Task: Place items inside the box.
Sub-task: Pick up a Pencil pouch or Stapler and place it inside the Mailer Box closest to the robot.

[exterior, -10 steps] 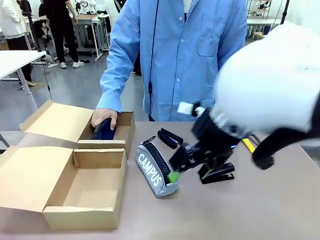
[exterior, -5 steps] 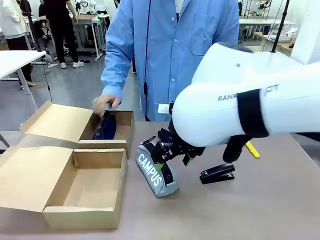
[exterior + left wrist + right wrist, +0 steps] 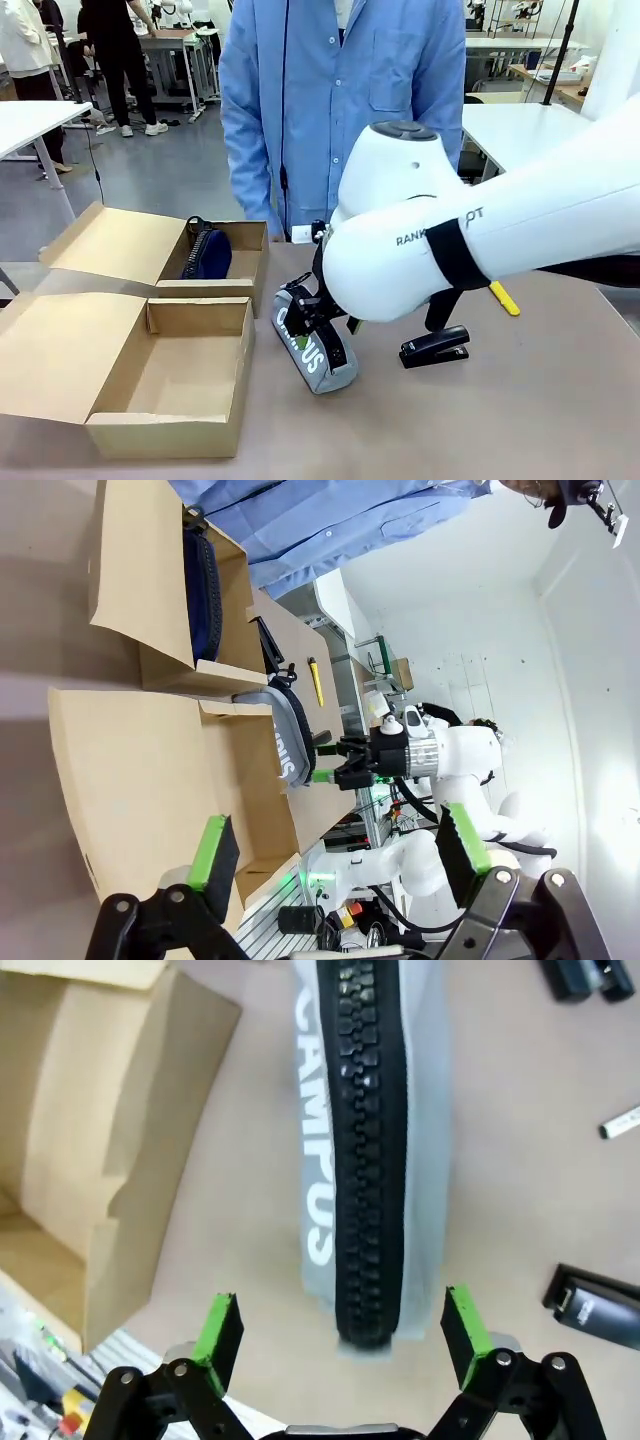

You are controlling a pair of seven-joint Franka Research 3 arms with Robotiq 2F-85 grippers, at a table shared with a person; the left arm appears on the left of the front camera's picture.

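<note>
A grey zip pencil case (image 3: 318,358) lettered "CAMPUS" lies on the table right of the near box. My right gripper (image 3: 316,322) hangs just over it, open. In the right wrist view the case (image 3: 370,1150) runs lengthwise away from the open gripper (image 3: 340,1322), its near end between the green pads, untouched. A navy pencil case (image 3: 210,255) stands in the far cardboard box (image 3: 252,262). One black stapler (image 3: 435,347) lies right of the grey case, and a second stapler (image 3: 585,975) lies beyond it. My left gripper (image 3: 338,845) is open off to the side of the near box, holding nothing.
The near open box (image 3: 168,435) has its lid flap spread to the left. A person in a blue shirt stands at the far edge, hands off the table. A yellow pen (image 3: 503,298) lies at the right. A thin white marker end (image 3: 622,1120) shows near the staplers.
My right arm swung left and came down over the grey case. The person's hand let go of the navy case in the far box and drew back.
</note>
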